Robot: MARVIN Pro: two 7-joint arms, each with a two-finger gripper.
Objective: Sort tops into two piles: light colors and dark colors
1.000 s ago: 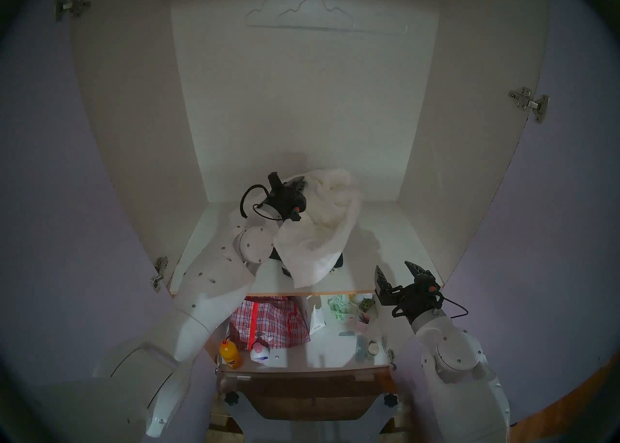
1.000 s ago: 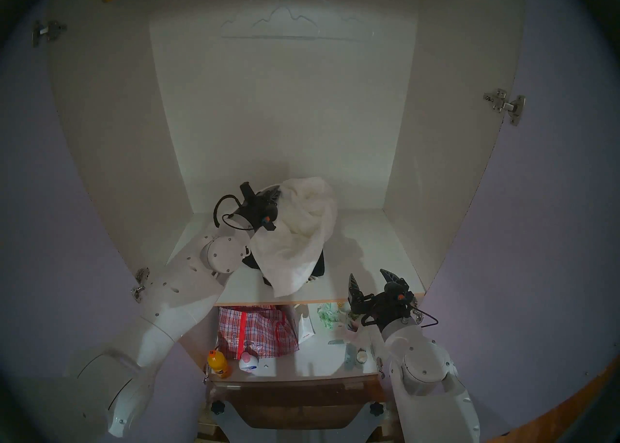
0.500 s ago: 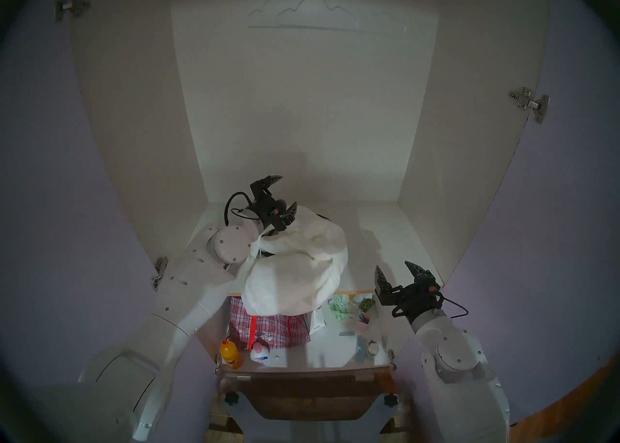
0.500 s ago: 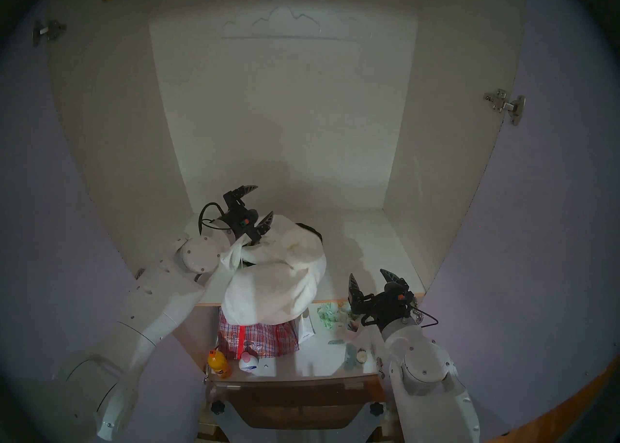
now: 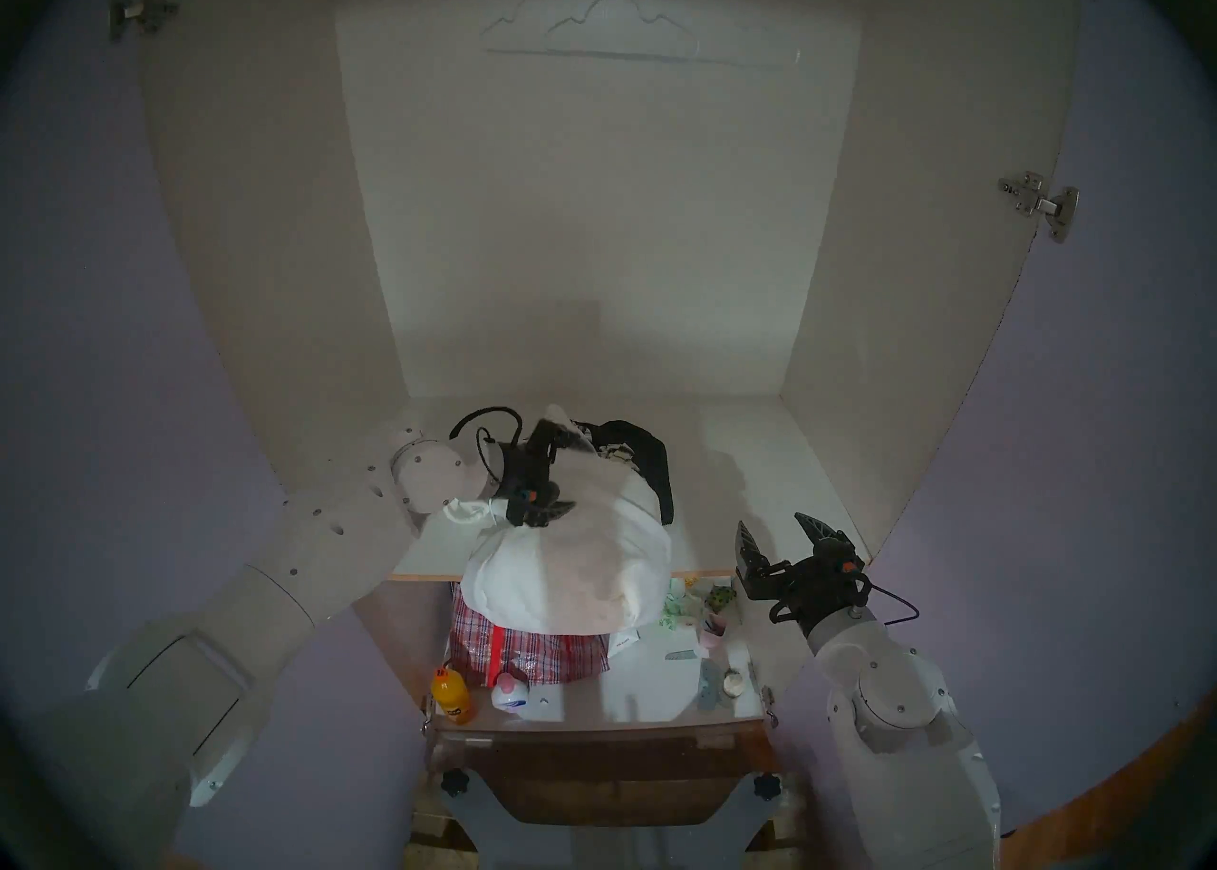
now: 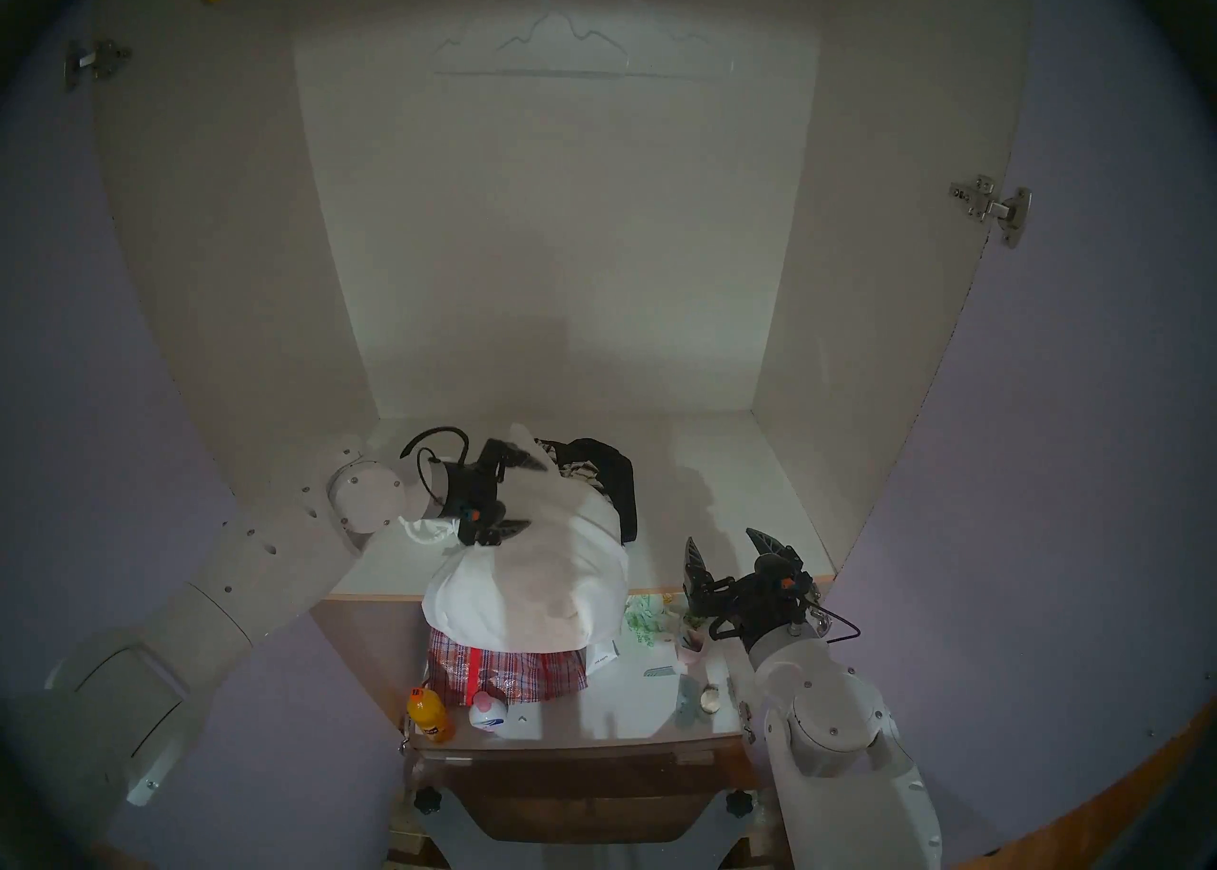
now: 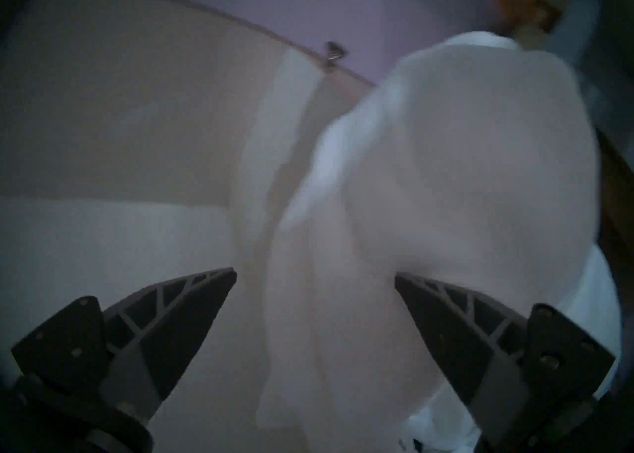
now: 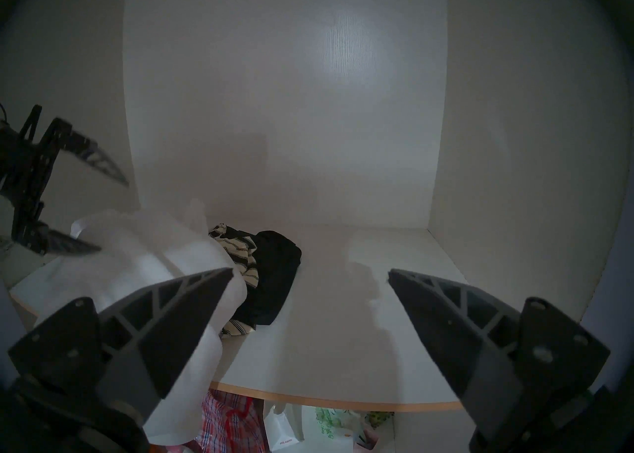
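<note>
- Right gripper [image 5: 780,542]: jaws wide apart, nothing held, near the shelf edge [image 5: 698,573], right of the white top [image 5: 573,575].
- White top: draped over that edge, hanging toward the red plaid bag [image 5: 527,648].
- Left gripper [image 5: 552,473]: spread wide over the white top, gripping nothing.
- Black top [image 5: 649,463] and striped top [image 5: 619,452]: behind, touching the white.
- Likely step: white just dropped. Next: pull white back, away from the dark ones.

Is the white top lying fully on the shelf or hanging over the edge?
Hanging over. The white top bulges past the shelf's front edge, covering part of the red plaid bag below.
</note>
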